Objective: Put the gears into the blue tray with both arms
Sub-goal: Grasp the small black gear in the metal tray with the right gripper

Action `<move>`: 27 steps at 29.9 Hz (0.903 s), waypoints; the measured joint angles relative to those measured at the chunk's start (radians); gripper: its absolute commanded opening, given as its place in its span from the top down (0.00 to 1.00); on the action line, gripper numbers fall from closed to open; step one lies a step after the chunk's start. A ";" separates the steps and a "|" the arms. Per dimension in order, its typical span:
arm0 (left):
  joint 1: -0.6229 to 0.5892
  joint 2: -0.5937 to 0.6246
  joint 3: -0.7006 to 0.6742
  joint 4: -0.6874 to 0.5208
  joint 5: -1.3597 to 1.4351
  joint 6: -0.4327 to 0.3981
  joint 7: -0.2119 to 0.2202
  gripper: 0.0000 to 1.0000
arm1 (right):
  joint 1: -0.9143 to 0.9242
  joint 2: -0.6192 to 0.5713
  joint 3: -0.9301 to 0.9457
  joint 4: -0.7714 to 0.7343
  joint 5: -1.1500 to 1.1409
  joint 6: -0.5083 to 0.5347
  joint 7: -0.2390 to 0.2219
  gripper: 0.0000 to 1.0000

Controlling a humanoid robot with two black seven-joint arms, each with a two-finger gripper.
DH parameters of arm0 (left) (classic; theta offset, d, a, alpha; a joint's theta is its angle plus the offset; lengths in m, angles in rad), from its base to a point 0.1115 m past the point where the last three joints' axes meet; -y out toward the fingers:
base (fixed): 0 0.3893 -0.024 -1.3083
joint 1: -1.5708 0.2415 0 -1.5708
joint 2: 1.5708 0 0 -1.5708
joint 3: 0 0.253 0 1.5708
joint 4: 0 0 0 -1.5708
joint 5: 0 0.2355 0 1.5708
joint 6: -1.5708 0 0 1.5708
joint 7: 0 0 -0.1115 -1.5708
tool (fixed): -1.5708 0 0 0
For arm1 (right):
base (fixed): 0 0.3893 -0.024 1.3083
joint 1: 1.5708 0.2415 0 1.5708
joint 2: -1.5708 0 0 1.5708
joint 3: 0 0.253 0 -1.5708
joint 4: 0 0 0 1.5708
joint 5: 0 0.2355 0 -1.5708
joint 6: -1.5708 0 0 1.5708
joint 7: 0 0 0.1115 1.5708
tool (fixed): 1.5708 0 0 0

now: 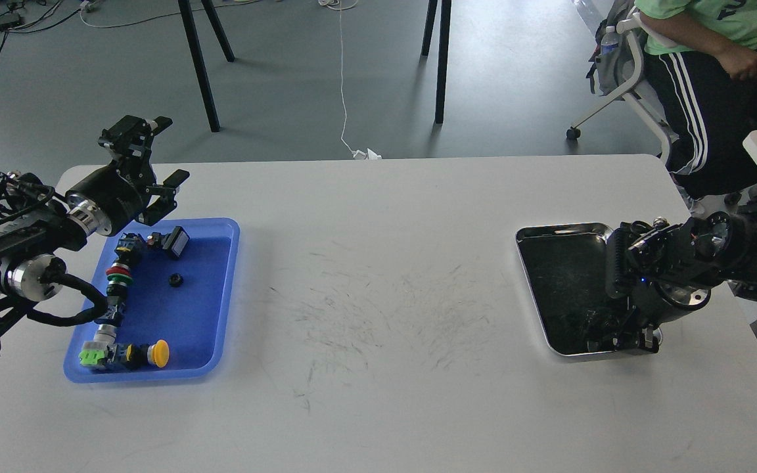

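Observation:
One small black gear point(175, 280) lies flat in the middle of the blue tray point(227, 289) at the table's left. My left gripper point(169, 151) hovers over the tray's far edge, its two fingers spread wide and nothing between them. My right gripper point(618, 336) points down into the near right corner of the silver tray point(552, 231). Its dark fingers merge with the tray's dark reflection, so I cannot tell whether they are open or hold anything. I cannot make out another gear there.
Several colourful push-button switches point(119, 272) line the blue tray's left side and front, with a yellow-capped one point(159, 353) near the front rim. A seated person point(707, 79) and a chair are beyond the table's far right corner. Black stand legs point(198, 62) rise behind the table.

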 measured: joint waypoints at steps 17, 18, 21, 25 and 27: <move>0.005 0.001 0.000 0.000 0.000 0.000 0.000 0.02 | 0.008 0.008 0.000 -0.003 -0.020 0.001 0.000 0.70; 0.005 0.001 0.000 0.000 0.000 0.000 0.000 0.02 | 0.008 0.008 0.000 -0.003 -0.021 0.001 0.000 0.70; 0.005 0.001 0.000 0.000 0.000 0.000 0.000 0.02 | 0.009 0.008 -0.002 -0.004 -0.023 0.002 0.000 0.74; 0.005 0.001 0.000 0.000 0.000 0.000 0.000 0.02 | 0.013 0.009 -0.008 -0.003 -0.030 0.002 0.000 0.83; 0.005 0.001 0.000 0.000 0.000 0.000 0.000 0.02 | 0.017 0.010 -0.010 -0.003 -0.032 0.002 0.000 0.85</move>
